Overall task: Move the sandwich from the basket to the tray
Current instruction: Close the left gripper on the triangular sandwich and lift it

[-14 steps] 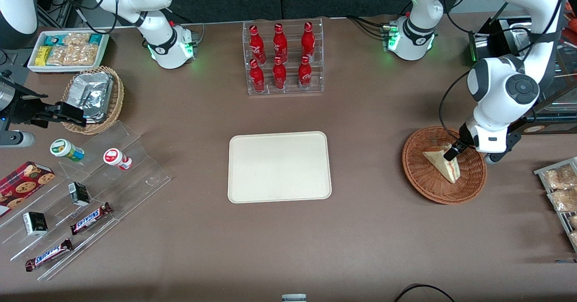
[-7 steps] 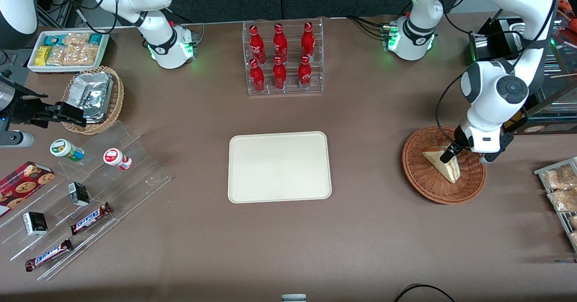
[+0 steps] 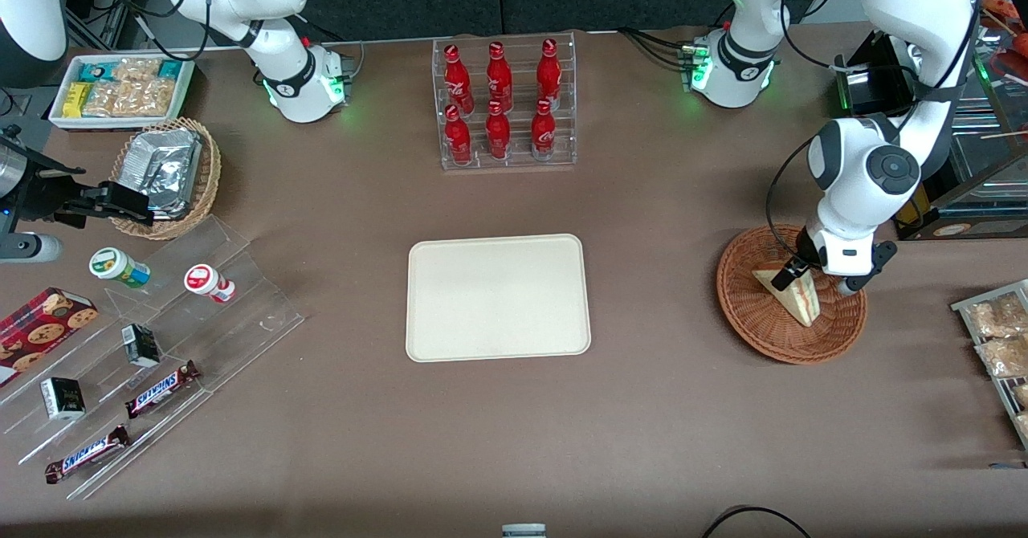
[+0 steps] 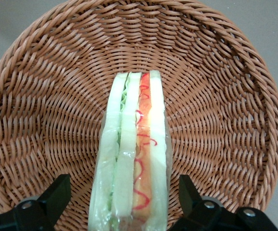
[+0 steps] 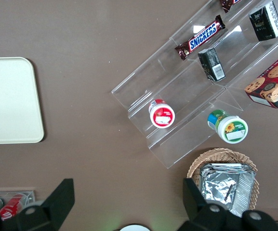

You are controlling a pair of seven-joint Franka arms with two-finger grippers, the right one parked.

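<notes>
The sandwich (image 3: 797, 297), a wrapped white-bread wedge with red-orange and green filling (image 4: 134, 159), lies in the reddish-brown wicker basket (image 3: 743, 313) toward the working arm's end of the table. My gripper (image 3: 791, 275) hangs low over the basket, at the sandwich's wide end. It is open (image 4: 122, 179): one black finger stands on each side of the wedge, with a gap between each finger and the wrapper. The cream tray (image 3: 498, 297) sits bare at mid-table, well apart from the basket (image 4: 42, 96).
A clear rack of red bottles (image 3: 504, 104) stands farther from the camera than the tray. Packets on a rack (image 3: 996, 337) lie beside the basket at the table edge. Acrylic shelves with candy bars (image 3: 152, 337), a foil-filled tan basket (image 3: 165, 173) and a snack tray (image 3: 120, 88) sit toward the parked arm's end.
The working arm's wrist has moved down a little, bringing the gripper closer to the sandwich. The sandwich has stayed where it was in the basket.
</notes>
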